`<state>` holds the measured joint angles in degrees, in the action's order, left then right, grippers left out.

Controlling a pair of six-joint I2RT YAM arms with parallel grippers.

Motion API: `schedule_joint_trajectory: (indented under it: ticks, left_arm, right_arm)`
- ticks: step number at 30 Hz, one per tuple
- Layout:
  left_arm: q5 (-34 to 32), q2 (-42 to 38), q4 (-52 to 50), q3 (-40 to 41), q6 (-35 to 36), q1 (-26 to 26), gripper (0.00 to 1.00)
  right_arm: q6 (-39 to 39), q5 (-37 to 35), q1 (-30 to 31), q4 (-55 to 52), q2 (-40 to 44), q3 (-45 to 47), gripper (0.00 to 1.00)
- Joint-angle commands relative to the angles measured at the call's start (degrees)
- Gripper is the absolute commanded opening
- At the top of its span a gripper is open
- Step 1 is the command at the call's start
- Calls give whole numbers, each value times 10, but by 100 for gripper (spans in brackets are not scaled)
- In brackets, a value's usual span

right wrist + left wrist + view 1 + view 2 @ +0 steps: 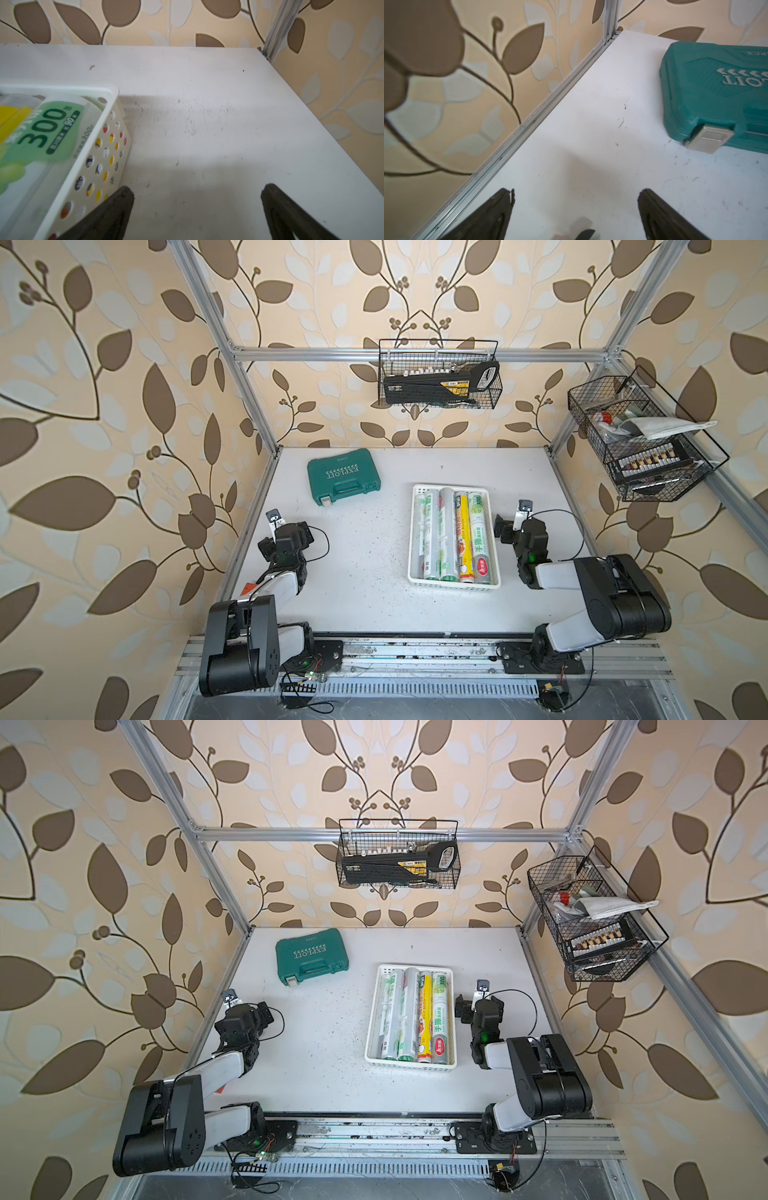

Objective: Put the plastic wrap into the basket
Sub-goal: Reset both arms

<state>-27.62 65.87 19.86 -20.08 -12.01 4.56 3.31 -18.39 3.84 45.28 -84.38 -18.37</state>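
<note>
While both arms rest low on either side of the basket (455, 588), the white table (374, 605) beneath it is the largest thing in both top views: flat, matte, flecked with dark scuffs that thicken to the basket's left. An aluminium frame (415, 353) carries a black rear wire basket (439, 375) above and beyond the basket, with a black-and-yellow tool inside. It also carries a side wire basket (640, 439) above and to the basket's right, with a folded white cloth (677, 427) draped over its rim. A green tool case (344, 477) of hard moulded plastic with a metal latch lies flat beyond the basket and to its left, well apart from it.

The basket is a shallow white plastic rectangle with a rounded rim and walls pierced by round holes. The plastic wrap (451, 539) lies inside it, where five slim glossy rolls show on top, side by side along its length. The three nearest its left wall are silvery with green print, the next is yellow-labelled, and the one against its right wall is white with a green label and a red mark. Through the holes, the right wrist view shows spots of red, yellow and blue.

The right gripper (198, 189) stands just beside the basket's right wall, its black fingers spread wide over bare table. Whether the nearer finger touches the wall I cannot tell. The left gripper (577, 193) is well to the basket's left, equally wide, holding nothing
</note>
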Motion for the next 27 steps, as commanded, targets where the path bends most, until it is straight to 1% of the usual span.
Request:
schedule_joint_trajectory:
  ticks: [1, 3, 5, 6, 7, 8, 9, 10, 11, 12, 14, 16, 17, 18, 19, 20, 21, 22, 23, 24, 26, 27]
  left_arm:
    - [39, 44, 136, 17, 9, 17, 99]
    - [56, 43, 124, 11, 14, 16, 99]
    - [71, 25, 139, 27, 14, 15, 99]
    - [78, 13, 157, 44, 19, 16, 99]
    - [90, 3, 166, 53, 17, 17, 99]
    - [98, -1, 191, 67, 14, 17, 99]
    - [115, -1, 217, 79, 9, 17, 99]
    - [128, 14, 251, 89, 5, 18, 99]
    - [126, 41, 275, 90, -7, 20, 99]
    - [124, 68, 281, 78, -8, 21, 99]
    - [137, 110, 261, 43, 1, 21, 99]
    - [181, 136, 244, 20, 19, 20, 99]
    - [199, 161, 267, 18, 24, 21, 99]
    - [211, 208, 324, 20, 48, 18, 99]
    - [224, 204, 290, 11, 53, 16, 99]
    - [223, 184, 219, -10, 45, 16, 99]
    - [215, 199, 274, 2, 49, 16, 99]
    - [214, 202, 275, 4, 48, 15, 99]
    - [211, 189, 226, -10, 41, 15, 99]
    - [209, 199, 256, -5, 45, 14, 99]
    - [204, 191, 234, -9, 45, 12, 99]
    - [201, 197, 247, -7, 46, 10, 99]
  right_arm:
    - [-32, 54, -2, 98, -36, -5, 99]
    - [-22, 53, -4, 60, -22, -9, 99]
    - [-21, 46, -6, 87, -29, -5, 99]
    - [-25, 46, -5, 95, -33, -2, 99]
    - [-22, 46, -5, 80, -29, -7, 99]
    - [-19, 46, -5, 67, -29, -13, 99]
    - [-21, 47, -5, 77, -30, -9, 99]
    - [-21, 47, -6, 78, -31, -9, 99]
    - [-20, 47, -5, 75, -30, -10, 99]
    - [-21, 47, -6, 76, -30, -10, 99]
    - [-21, 47, -6, 77, -30, -10, 99]
    - [-21, 47, -6, 77, -29, -10, 99]
    - [-21, 48, -5, 76, -30, -10, 99]
    - [-21, 47, -5, 77, -29, -10, 99]
    - [-20, 47, -6, 77, -30, -10, 99]
    - [-21, 47, -6, 76, -30, -9, 99]
    - [-21, 47, -6, 77, -30, -10, 99]
    - [-21, 47, -5, 77, -30, -9, 99]
    - [-21, 47, -5, 77, -30, -10, 99]
    - [-21, 47, -5, 76, -30, -9, 99]
    - [-21, 47, -6, 76, -30, -10, 99]
    - [-21, 47, -5, 76, -30, -10, 99]
